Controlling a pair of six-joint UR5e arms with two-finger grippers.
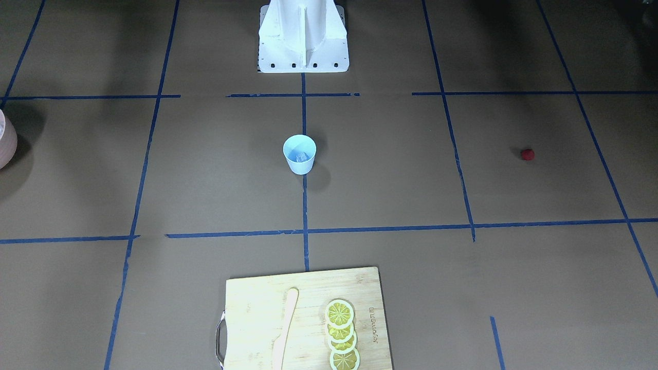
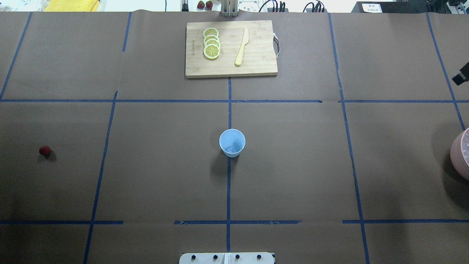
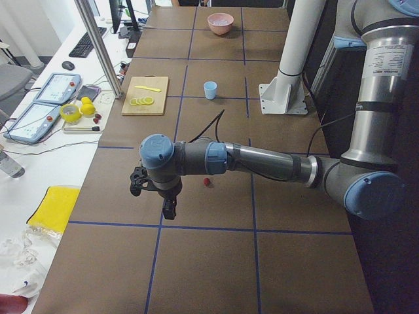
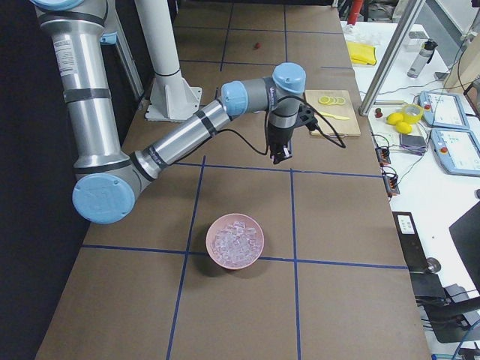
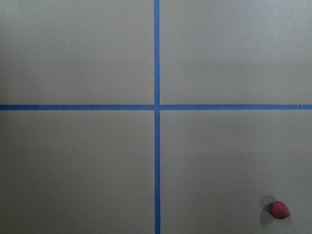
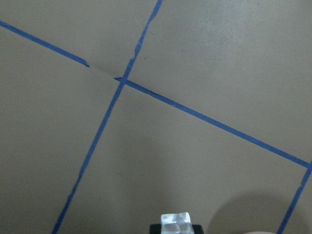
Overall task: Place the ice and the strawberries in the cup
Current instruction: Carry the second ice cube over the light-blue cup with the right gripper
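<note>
The light-blue cup (image 1: 299,154) stands upright at the table's middle and also shows in the overhead view (image 2: 232,143). An ice cube (image 1: 301,154) lies inside it. The strawberry (image 1: 527,154) lies alone on the table on my left side (image 2: 44,150) and shows at the lower right of the left wrist view (image 5: 279,210). My left gripper (image 3: 169,208) hovers above the table near the strawberry (image 3: 207,182); I cannot tell whether it is open. My right gripper (image 4: 282,155) hangs above the table, shut on an ice cube (image 6: 175,222).
A pink bowl (image 4: 235,240) of ice cubes stands on my right side, at the overhead view's edge (image 2: 462,154). A wooden cutting board (image 2: 256,62) with lemon slices (image 2: 211,43) and a wooden knife (image 2: 242,46) lies at the far edge.
</note>
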